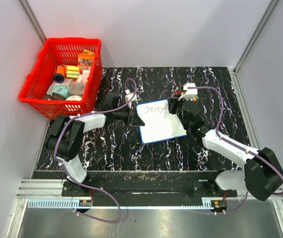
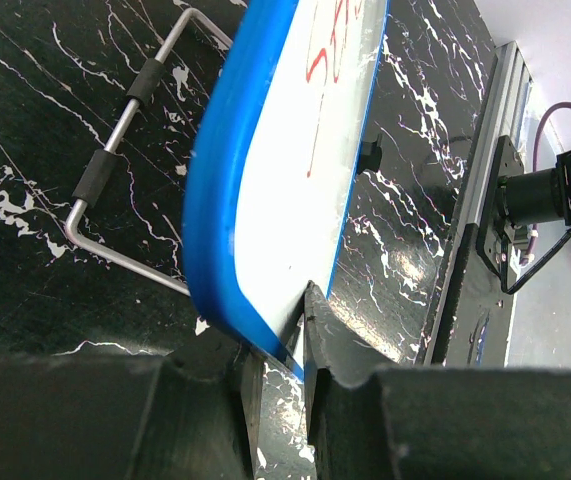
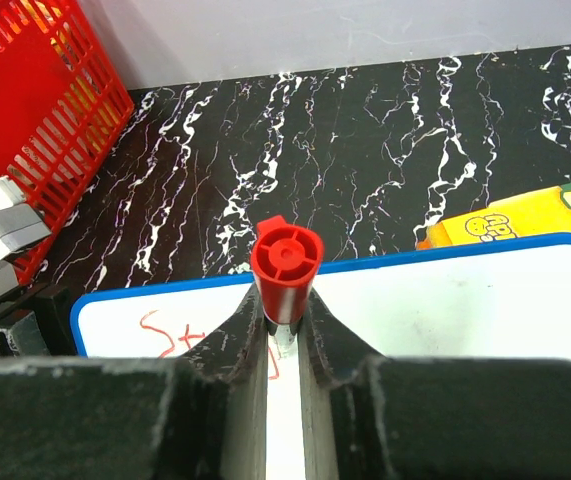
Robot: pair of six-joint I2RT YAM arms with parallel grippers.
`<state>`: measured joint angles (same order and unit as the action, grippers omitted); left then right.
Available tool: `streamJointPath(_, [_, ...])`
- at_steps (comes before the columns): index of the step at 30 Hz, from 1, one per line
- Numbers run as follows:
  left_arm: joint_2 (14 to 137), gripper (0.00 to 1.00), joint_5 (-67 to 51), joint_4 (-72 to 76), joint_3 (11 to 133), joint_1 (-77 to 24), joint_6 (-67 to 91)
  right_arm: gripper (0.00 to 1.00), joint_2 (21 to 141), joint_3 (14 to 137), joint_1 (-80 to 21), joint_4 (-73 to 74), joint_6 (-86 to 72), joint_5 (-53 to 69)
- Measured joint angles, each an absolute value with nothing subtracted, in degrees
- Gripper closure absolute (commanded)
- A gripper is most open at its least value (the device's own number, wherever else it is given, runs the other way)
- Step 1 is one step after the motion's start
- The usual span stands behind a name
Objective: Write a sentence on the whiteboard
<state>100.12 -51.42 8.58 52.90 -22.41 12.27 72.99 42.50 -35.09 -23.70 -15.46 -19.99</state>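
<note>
On the black, white-veined tabletop (image 1: 116, 148) a red plastic lattice basket (image 1: 33, 73) was set, an orange cardboard box (image 3: 505, 226) well right of it.

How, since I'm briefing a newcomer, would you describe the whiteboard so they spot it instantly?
On the black marbled table, look to the middle, right of the red basket. The whiteboard is the flat white panel, blue-framed with red scrawl, unlike the orange box beside it.

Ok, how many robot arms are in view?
2. The left arm reaches in from the near left, its left pincer clamped on the whiteboard's left edge. The right arm comes from the near right, its right pincer holding a red marker over the board.
</note>
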Motion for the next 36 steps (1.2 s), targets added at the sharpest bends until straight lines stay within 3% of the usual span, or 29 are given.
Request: streamJointPath(36, [100.1, 1.00, -51.4, 8.6, 52.9, -22.5, 12.2, 1.00, 72.1, 41.9, -35.1, -23.7, -16.3, -20.5])
